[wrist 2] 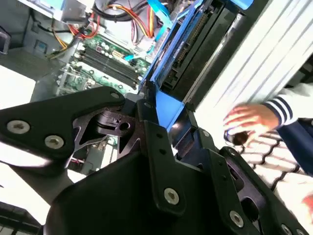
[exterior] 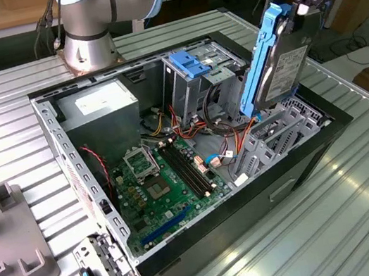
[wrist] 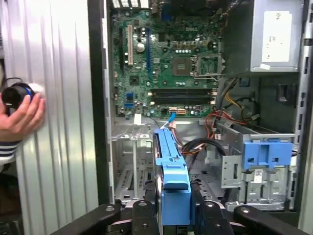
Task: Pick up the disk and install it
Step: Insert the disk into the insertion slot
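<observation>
The disk hangs on edge above the open computer case, at the exterior view's right. It is a silver-grey drive with a white label and blue rails. My gripper is shut on its upper end, one black finger on each side. Below the disk lies the grey drive bay at the case's corner. In the first wrist view the disk's blue rail runs down from my gripper toward the bay. The second wrist view has the disk beyond my gripper.
Inside the case are the green motherboard, a grey power supply box, coloured cables and a drive cage with a blue latch. A person's hand holds a small black object beside the case. A grey fixture stands at the exterior view's left.
</observation>
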